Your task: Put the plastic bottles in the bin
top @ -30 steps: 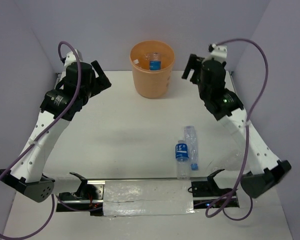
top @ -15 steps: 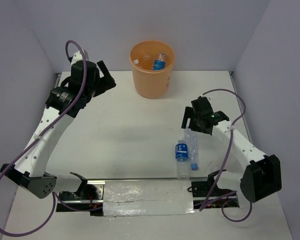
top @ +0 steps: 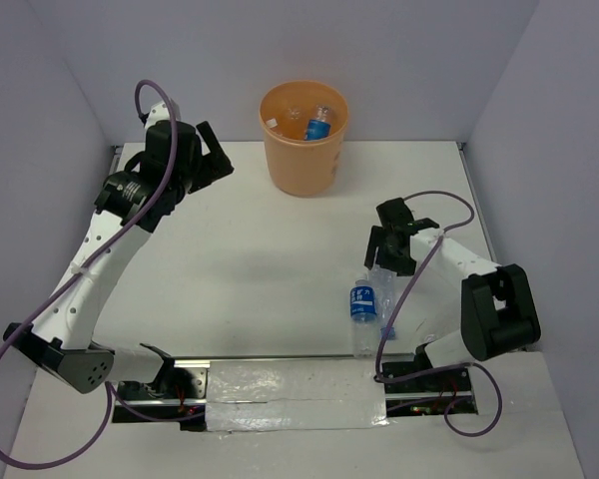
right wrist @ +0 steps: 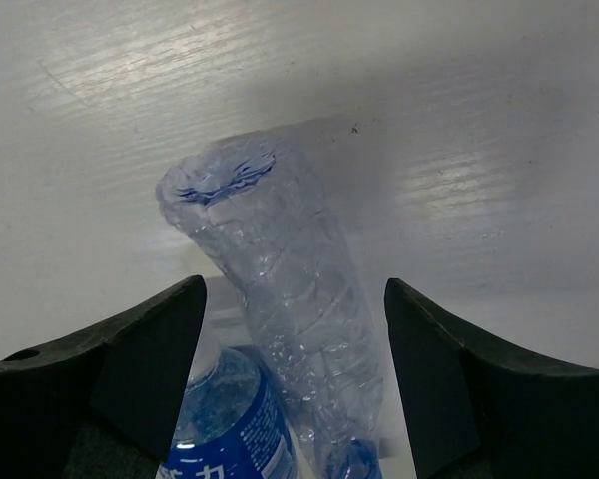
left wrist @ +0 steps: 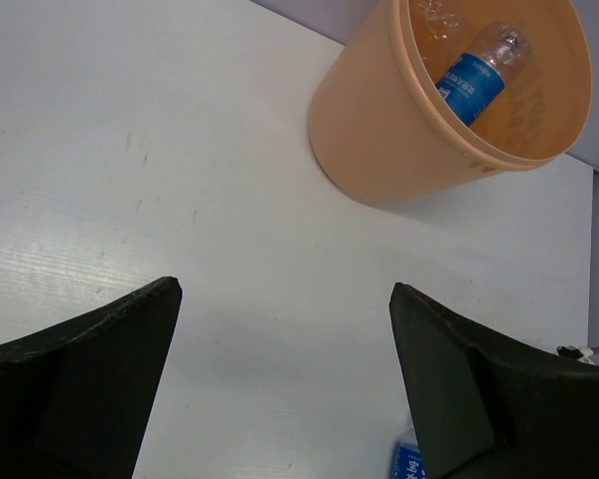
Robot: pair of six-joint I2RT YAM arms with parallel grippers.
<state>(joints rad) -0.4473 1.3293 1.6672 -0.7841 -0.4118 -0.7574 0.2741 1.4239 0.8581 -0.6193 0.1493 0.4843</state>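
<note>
Partly done, by the look of it. In the bin [top: 301,172], at the far middle of the table [top: 230,259], already a blue-labelled bottle [top: 317,123] leaning against the inner wall, with at least one crumpled clear bottle [top: 295,113] to its left. Cannot tell whether more lie hidden under them. Left to do: two bottles lying side by side and touching, near the front edge and right of centre. Namely a clear unlabelled bottle [top: 382,284] with its blue cap toward the near side, and a second blue-labelled bottle [top: 360,302] just to its left. Right gripper [top: 383,251] low over the far end of the clear unlabelled bottle, fingers spread wide and straddling its body in the wrist view, clamped on nothing yet. Left gripper [top: 212,160] up at the far left, well apart from every bottle, likewise spread wide and empty, looking toward the bin. Judged remaining: closing on the clear unlabelled bottle, carrying it across to the bin, then the same again for its labelled neighbour.
</note>
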